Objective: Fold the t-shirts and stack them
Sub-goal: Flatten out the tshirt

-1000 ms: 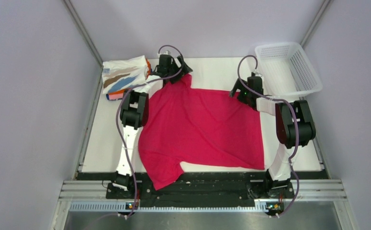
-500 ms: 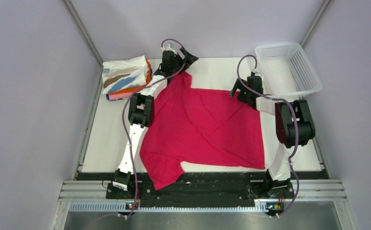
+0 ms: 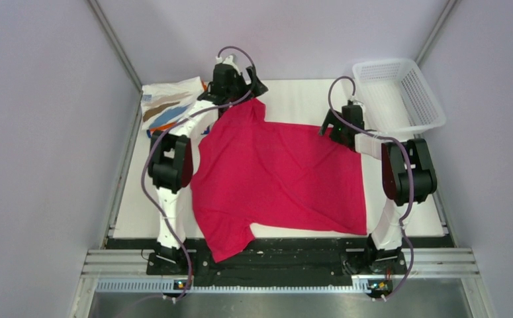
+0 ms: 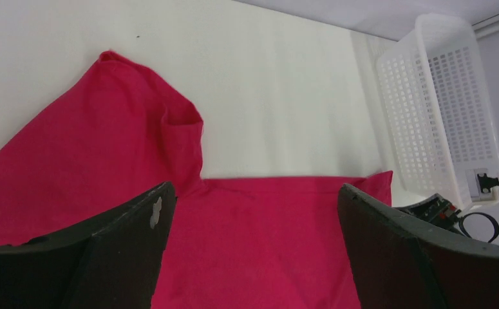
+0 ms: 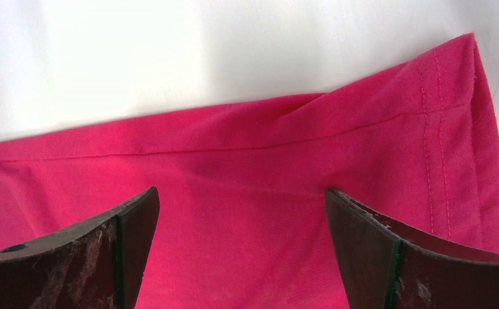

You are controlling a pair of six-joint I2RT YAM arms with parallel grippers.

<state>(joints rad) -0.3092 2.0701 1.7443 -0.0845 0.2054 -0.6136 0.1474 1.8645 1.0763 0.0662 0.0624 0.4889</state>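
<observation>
Now left pincer [image 4: 254,188] raised above magenta-red t-shirt [image 3: 280,172] sleeve, agape, empty; right pincer [image 5: 241,191] unmoved, agape, empty

Table [image 3: 141,199] bears shirt [image 3: 280,172], stack [image 3: 171,106] (folded), basket [image 3: 420,99].

The left arm [image 3: 169,163] stretches far forward, elbow bowed out to the left, and the left claw [image 4: 253,193] is spread wide. The right arm [image 3: 409,172] bends inward at its elbow, with the right claw [image 5: 240,193] spread equally wide.
</observation>
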